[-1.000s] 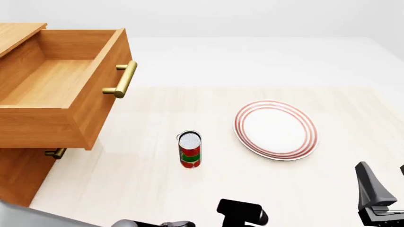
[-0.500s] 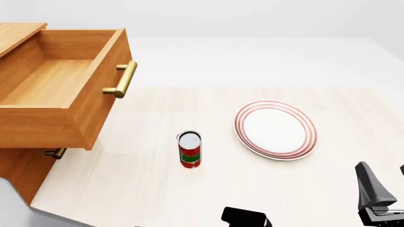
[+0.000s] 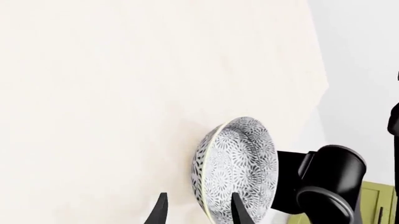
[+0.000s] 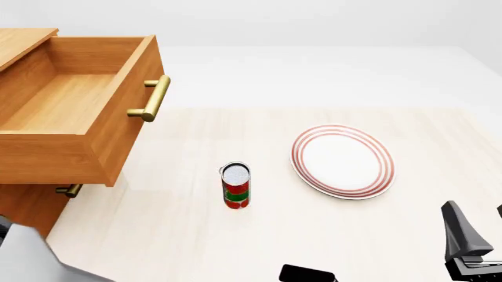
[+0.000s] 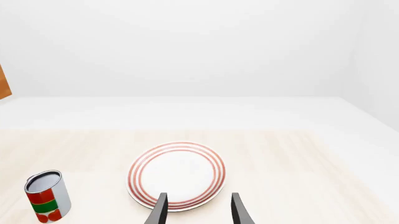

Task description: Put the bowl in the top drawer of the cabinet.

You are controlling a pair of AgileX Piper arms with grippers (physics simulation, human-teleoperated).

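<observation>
Nearest the camera's side, the left gripper (image 3: 196, 212) has its fingers spread apart with nothing between them, and the bowl (image 3: 236, 171) lies just ahead of them on the table (image 3: 93, 93). One fingertip overlaps the bowl's pale rim in the left wrist view, though whether it touches cannot be told. The bowl sits slightly off the gripper's centre line, toward the side of that one finger, so the rim is not yet between the fingers. From this I judge that the coming grasp turns on a small sideways shift to straddle the rim. The bowl does not appear in the front view at all, which suggests it rests at the near table edge, below that camera's frame. The left arm is plainly the nearer one. The right gripper (image 5: 196, 210) is also open and empty, pointing toward the plate (image 4: 342, 160), which lies farther out on the right. The can (image 4: 235, 185) stands upright near the table's middle, well apart from the plate. Farthest on the left, the top drawer (image 4: 117, 117) of the cabinet (image 4: 23, 41) is pulled out and looks bare inside, its open mouth facing up. The can stands between the plate and the drawer.
</observation>
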